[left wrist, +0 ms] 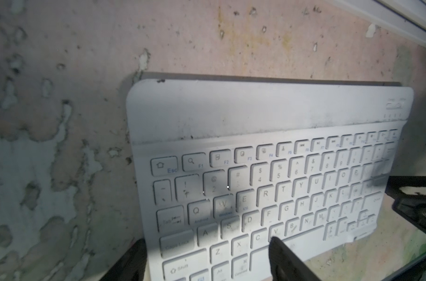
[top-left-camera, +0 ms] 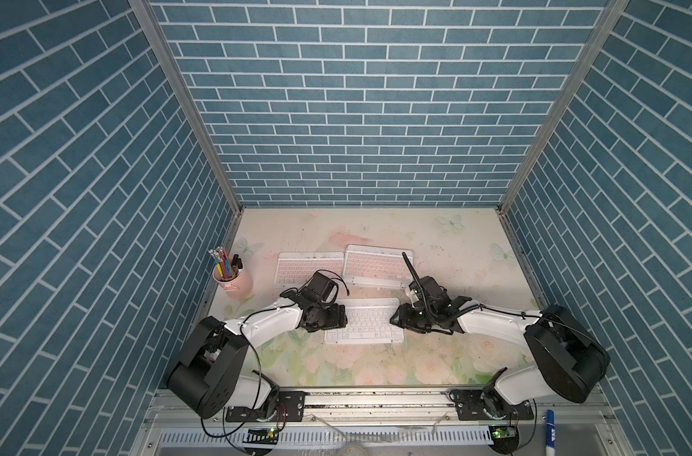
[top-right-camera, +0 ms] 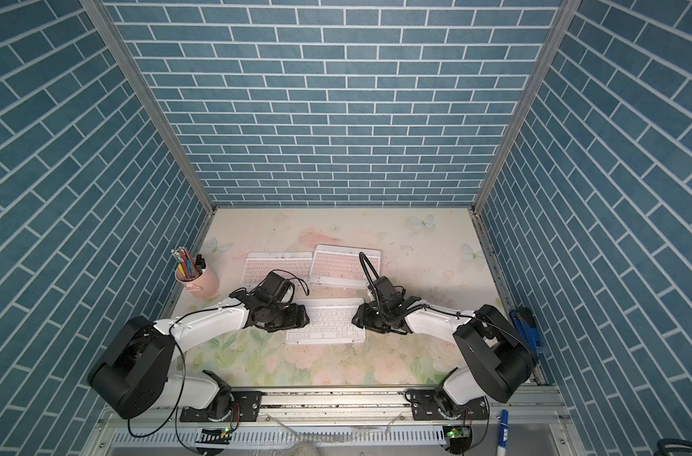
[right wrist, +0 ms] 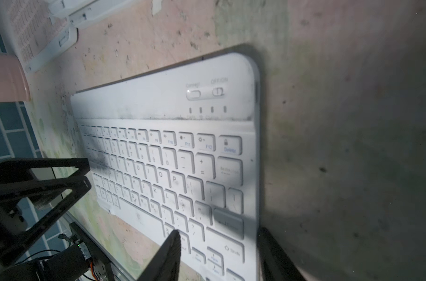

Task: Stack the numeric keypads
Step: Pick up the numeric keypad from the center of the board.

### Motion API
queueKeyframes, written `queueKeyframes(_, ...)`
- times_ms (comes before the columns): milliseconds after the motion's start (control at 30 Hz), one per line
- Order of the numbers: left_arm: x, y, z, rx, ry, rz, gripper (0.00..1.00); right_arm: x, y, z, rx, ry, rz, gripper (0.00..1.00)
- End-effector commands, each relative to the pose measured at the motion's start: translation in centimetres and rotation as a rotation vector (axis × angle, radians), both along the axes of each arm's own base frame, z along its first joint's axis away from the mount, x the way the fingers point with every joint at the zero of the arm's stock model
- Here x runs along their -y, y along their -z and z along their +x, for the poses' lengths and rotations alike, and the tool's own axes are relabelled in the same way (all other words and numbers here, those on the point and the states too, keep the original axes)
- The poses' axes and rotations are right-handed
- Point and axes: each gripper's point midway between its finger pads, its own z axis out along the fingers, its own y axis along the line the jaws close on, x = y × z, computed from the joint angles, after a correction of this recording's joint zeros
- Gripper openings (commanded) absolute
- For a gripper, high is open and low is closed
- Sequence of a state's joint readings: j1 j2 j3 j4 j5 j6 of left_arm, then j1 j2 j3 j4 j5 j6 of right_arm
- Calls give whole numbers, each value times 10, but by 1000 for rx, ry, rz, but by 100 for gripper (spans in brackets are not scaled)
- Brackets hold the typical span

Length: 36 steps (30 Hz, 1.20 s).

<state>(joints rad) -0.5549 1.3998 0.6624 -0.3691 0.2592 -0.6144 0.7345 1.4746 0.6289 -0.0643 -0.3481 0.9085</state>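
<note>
At the far left stands one pink cup (top-left-camera: 234,282) of pencils and pens, which is no part of the job. Just right of it, toward the back of the table (top-left-camera: 455,252), the left pink keypad (top-left-camera: 293,268) lies flat and alone, its near corner hidden by the left arm. The left gripper (left wrist: 207,240) sits at the left short end of the white keypad (top-left-camera: 366,321), which lies front and centre between the two arms. In the left wrist view one finger (left wrist: 287,258) reaches over the keys and the other (left wrist: 127,262) stands outside the edge. The jaws are wide apart astride that end, and they do not bite. Behind the white keypad, just beside the left pink keypad, is the pink-topped stack (top-left-camera: 378,266). It rides higher, with white rims showing beneath, and we cannot count how many lie under it. The right gripper (right wrist: 219,231) is set the same way at the right short end, one finger (right wrist: 165,258) over the keys and the other (right wrist: 277,258) past the edge. There too it does not grip. One blue marker (top-left-camera: 551,424) lies on the front rail at the far right. We count three keypad faces in sight, two pink and one white, along with two grippers and one cup. We judge the job partly done: a stack stands at the back, while the white keypad and the left pink keypad are not yet on it, and the white one looks to be the piece in hand.
</note>
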Motion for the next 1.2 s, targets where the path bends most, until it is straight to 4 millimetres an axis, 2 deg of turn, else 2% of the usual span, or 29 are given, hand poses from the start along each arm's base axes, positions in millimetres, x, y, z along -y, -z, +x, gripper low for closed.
queueKeyframes(0, 6, 3, -7, -17, 17, -28, 80, -18, -10, 0, -26, 23, 110, 53)
queueKeyframes(333, 14, 7, -14, -36, 34, -46, 80, -50, -64, 3, 4, 17, 430, 53)
queueKeyframes(633, 14, 8, -18, -43, 40, -54, 80, -54, -97, -10, 32, -45, 552, 53)
queueKeyframes(1167, 21, -1, -25, -32, 71, -113, 80, -52, -103, -31, -3, -141, 569, 53)
